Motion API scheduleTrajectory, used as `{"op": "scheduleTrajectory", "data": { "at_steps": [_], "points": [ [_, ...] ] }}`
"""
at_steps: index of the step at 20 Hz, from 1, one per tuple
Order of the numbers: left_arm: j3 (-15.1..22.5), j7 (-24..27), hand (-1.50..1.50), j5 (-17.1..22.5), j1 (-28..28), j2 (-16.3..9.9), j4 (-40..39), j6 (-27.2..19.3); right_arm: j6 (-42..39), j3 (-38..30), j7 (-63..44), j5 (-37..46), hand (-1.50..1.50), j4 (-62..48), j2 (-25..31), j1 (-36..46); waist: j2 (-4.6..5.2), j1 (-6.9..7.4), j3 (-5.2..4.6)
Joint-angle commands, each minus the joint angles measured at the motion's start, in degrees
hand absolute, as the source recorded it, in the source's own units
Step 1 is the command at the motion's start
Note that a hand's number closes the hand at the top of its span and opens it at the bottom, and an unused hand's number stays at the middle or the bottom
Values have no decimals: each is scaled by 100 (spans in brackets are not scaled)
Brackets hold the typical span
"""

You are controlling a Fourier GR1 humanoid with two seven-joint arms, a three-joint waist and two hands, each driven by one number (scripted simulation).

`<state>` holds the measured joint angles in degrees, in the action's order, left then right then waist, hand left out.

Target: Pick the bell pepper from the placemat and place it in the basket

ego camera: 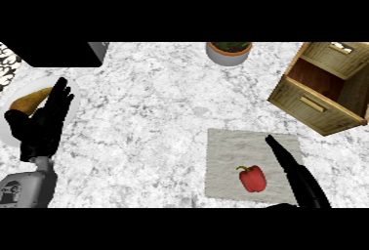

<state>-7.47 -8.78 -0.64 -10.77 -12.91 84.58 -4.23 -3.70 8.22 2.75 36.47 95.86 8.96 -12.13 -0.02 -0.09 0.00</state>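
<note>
A red bell pepper (252, 178) with a green stem lies on the grey placemat (231, 151), near the middle of its lower part. My right hand (297, 176) comes in from the lower right edge, fingers straight and open, hovering just right of the pepper without touching it. The woven basket (326, 88), a box with wicker walls and a dark wooden inside, stands tilted at the upper right. My left hand (43, 122) rests open at the left edge, fingers up.
A white plate (9, 105) with a yellow-brown food item (29, 101) lies at the left, partly behind my left hand. A potted plant (229, 51) stands at the back centre. A black appliance (61, 52) fills the back left corner.
</note>
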Motion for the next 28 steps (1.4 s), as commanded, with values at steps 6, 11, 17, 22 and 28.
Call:
{"op": "scheduleTrajectory", "data": {
  "at_steps": [6,11,17,22,28],
  "points": [
    [-82,-377,0,-40,134,-63,534,139,-33,-187,-120,216,-150,-669,-60,720,-1,19,1],
    [-94,-85,0,-182,-344,130,-259,23,331,21,243,374,-150,-866,-260,374,1,-6,0],
    [-210,-133,0,-78,17,89,154,155,514,89,100,678,-150,-1615,-477,885,1,13,1],
    [-218,-54,0,-94,320,39,325,268,468,-6,641,578,-150,-2129,-286,854,1,31,2],
    [-86,-48,0,-186,-16,244,44,110,635,605,980,1222,150,-2079,-195,523,1,1,1]
  ]
}}
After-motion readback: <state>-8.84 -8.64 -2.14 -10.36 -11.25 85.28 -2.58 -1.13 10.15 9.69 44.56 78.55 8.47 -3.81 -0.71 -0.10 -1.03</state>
